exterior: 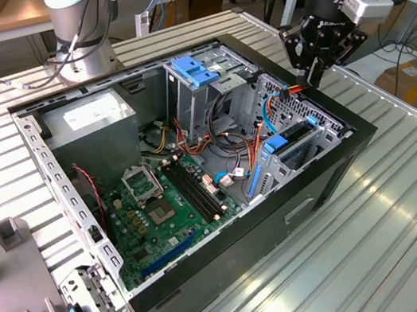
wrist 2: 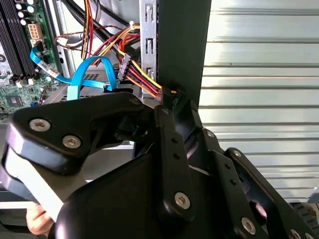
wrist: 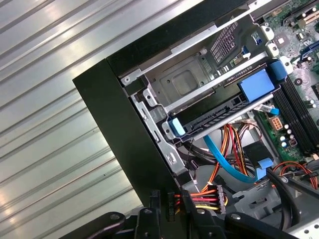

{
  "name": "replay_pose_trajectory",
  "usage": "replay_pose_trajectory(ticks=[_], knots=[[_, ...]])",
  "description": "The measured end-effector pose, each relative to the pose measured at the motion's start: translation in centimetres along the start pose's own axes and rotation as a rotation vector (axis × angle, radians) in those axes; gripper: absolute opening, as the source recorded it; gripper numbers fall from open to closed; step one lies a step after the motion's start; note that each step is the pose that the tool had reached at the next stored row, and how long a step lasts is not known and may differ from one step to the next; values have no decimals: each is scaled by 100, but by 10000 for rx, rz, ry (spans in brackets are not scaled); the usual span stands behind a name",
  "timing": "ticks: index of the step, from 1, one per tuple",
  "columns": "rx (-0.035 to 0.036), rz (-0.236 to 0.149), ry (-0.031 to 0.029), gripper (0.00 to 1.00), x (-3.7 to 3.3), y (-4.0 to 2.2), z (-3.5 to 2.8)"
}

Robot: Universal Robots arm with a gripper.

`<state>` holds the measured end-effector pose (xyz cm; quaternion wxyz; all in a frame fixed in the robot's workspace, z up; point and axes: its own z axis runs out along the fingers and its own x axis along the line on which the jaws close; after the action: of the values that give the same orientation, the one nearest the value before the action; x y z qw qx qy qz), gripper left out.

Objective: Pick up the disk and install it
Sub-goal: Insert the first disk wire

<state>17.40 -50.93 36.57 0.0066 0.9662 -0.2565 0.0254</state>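
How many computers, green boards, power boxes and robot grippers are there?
Computer: 1
Green board: 1
Power box: 1
Gripper: 1
Total: 4

My arm reaches down from above, wrist bent, and my tool (exterior: 313,73) points downward (black linkage fingers drawn together).
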Motion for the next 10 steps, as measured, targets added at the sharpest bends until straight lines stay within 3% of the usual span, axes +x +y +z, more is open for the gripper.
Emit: replay_pose_trajectory(ticks=[1, 2, 5, 10], knots=[[0, 0, 0, 30, 0, 0, 0], [-1, -1, 0, 17, 1, 0, -5], [-4, -1, 2, 16, 4, 0, -66], [-5, 2, 3, 16, -6, 5, -71]])
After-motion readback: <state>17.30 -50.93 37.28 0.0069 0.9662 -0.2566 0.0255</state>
